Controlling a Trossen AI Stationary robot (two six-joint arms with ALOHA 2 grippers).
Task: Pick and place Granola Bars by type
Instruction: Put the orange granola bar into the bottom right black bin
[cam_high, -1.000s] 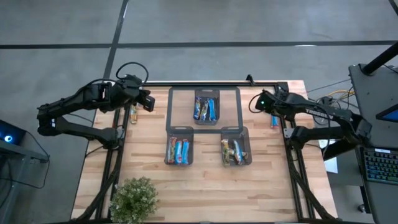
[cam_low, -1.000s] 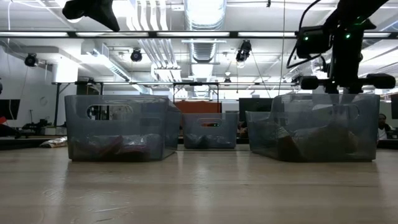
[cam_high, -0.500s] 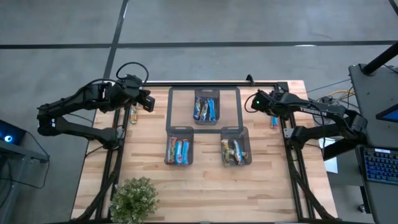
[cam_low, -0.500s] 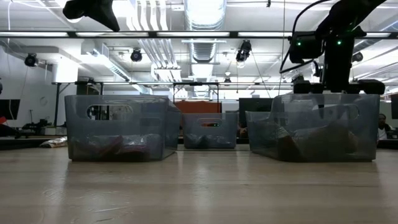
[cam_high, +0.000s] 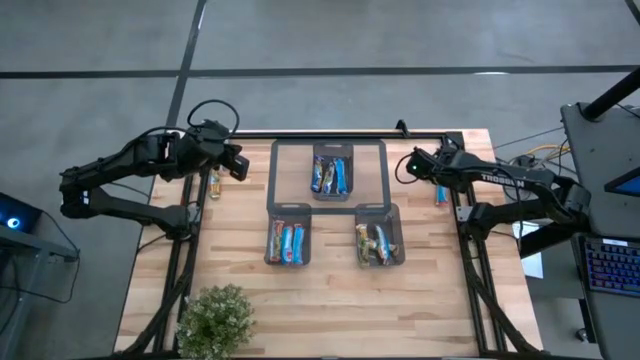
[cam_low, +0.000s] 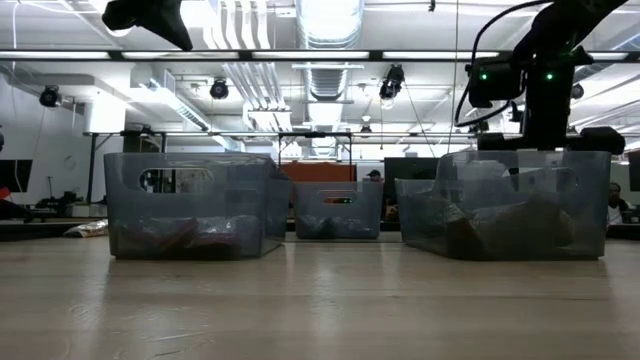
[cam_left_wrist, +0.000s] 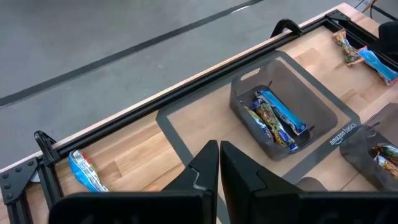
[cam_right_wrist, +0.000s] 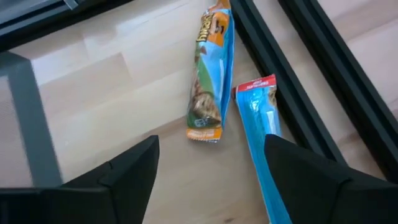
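Note:
Two granola bars lie flat on the wood by the table's right rail: an orange-and-green one (cam_right_wrist: 208, 81) and a blue one with a red end (cam_right_wrist: 264, 134), seen together as bars (cam_high: 441, 195) from above. My right gripper (cam_right_wrist: 208, 180) hovers open above the table just left of them, touching nothing. A blue bar (cam_left_wrist: 84, 171) lies on the table by the left rail. My left gripper (cam_left_wrist: 219, 168) is shut and empty, raised above the table's far left part (cam_high: 238, 163).
Three grey bins hold sorted bars: a far middle one (cam_high: 332, 170) inside a taped rectangle, a near left one (cam_high: 288, 240) and a near right one (cam_high: 378, 238). A potted plant (cam_high: 215, 318) stands at the near left corner. Black rails (cam_right_wrist: 292, 74) run beside the right bars.
My right gripper has shifted a little toward the table's left edge and dipped slightly. The bars and bins have stayed where they were.

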